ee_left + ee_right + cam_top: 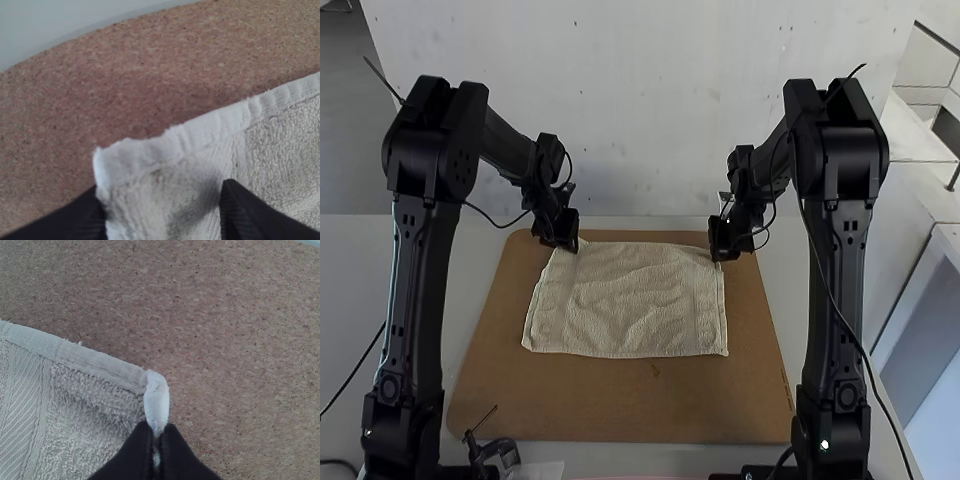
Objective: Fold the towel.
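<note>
Pinching spread towel [630, 300] by one corner in right jaws, left jaws parted at another

From my seat behind the arms, I have the board [620, 405] on the bench [355, 265] and the towel [635, 300] spread on the board, nearer its far edge than its near one, with a strip of board along either side and a deeper one in front. My left hand [568, 243] is at the towel's far left corner, and my right hand [718, 255] is across from it at the far right corner, with that corner between its fingertips. The towel's far edge runs between the two hands.
</note>
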